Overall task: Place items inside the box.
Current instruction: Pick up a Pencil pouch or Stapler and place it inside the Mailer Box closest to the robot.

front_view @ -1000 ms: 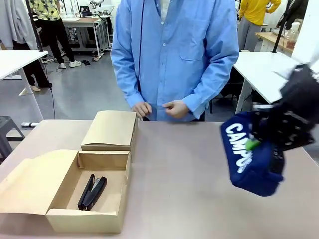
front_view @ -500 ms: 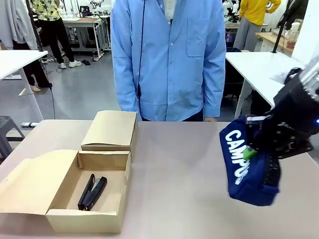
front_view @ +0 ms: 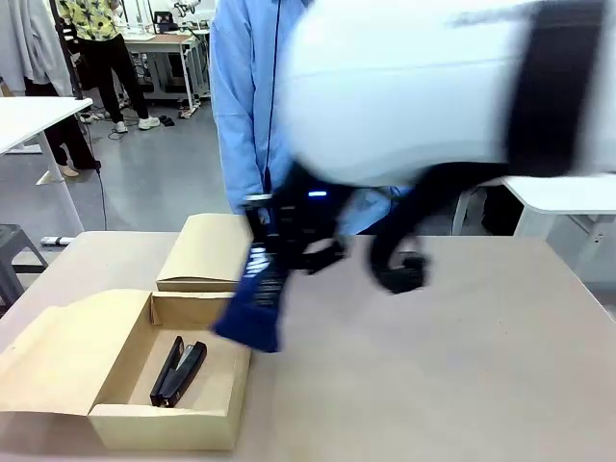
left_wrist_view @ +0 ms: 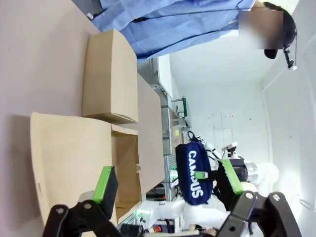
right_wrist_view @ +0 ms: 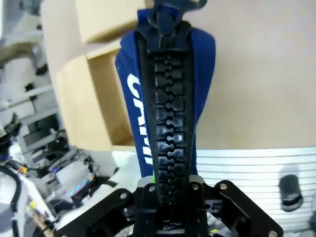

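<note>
R gripper (right_wrist_view: 170, 181), clamped on case (front_view: 252, 313), has swung across from far R; box (front_view: 164, 428) rim now just below it. Drop likely imminent.

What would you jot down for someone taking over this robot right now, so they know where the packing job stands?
The right gripper is shut on the navy pencil case, which hangs at the right wall of the open box, not yet inside.
The left gripper is open and holds nothing.
Done: one black stapler lies in the box.
Left: bring the case over the box, lower it in and let go.
</note>
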Controlling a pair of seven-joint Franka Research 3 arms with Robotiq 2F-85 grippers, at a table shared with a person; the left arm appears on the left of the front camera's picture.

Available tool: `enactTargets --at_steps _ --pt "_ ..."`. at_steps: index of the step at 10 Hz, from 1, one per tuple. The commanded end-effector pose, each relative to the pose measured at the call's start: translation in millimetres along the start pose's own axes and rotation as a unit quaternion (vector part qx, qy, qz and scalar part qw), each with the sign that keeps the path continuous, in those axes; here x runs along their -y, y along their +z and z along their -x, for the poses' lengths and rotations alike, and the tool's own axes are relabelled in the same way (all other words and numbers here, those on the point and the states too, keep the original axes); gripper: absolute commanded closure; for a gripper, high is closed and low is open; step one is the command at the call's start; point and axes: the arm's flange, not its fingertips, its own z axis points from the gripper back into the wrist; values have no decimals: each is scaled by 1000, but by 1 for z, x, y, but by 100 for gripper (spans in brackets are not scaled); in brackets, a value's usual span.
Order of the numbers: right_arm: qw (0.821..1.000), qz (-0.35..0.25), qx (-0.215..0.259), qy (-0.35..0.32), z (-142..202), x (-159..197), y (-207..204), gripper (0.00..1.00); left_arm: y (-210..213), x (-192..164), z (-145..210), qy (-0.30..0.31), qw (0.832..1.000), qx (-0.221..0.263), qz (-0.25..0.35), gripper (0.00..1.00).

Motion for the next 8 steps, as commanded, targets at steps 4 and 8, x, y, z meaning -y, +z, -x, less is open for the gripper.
enactTargets --at_steps 4,8 --pt "1000 11 -9 0 9 -30 -21 93 1 1 2 -10 1000 3 7 0" --pt "997 65 -11 34 9 -71 -69 93 1 1 2 -10 1000 3 7 0"
